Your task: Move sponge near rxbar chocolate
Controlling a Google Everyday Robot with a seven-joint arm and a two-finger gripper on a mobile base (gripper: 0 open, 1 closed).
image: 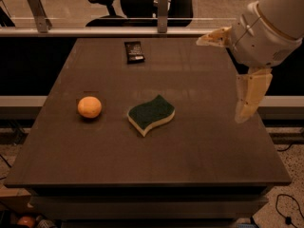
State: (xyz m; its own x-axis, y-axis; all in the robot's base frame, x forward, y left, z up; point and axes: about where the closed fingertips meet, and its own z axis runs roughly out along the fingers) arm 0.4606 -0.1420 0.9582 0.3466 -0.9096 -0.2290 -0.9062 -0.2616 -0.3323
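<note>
The claw (220, 80) hangs at the right side of the frame, above the right part of the dark surface (190, 156). Its two pale fingers (251, 95) are spread wide and hold nothing: one points left near the far right corner, the other points down close to the right edge. The sponge (151, 114) lies flat near the middle of the surface, green side up, lower left of the claw and well apart from it, with bare surface between them. The rxbar chocolate (134, 51) lies flat toward the upper middle of the frame, near the far edge, well apart from the sponge and almost straight up the frame from it; bare surface lies between the two. An orange fruit (89, 107) sits to the left of the sponge, near it but not touching. The sponge is well clear of the near edge and both side edges. Beyond the far edge runs a pale rail (95, 31).
</note>
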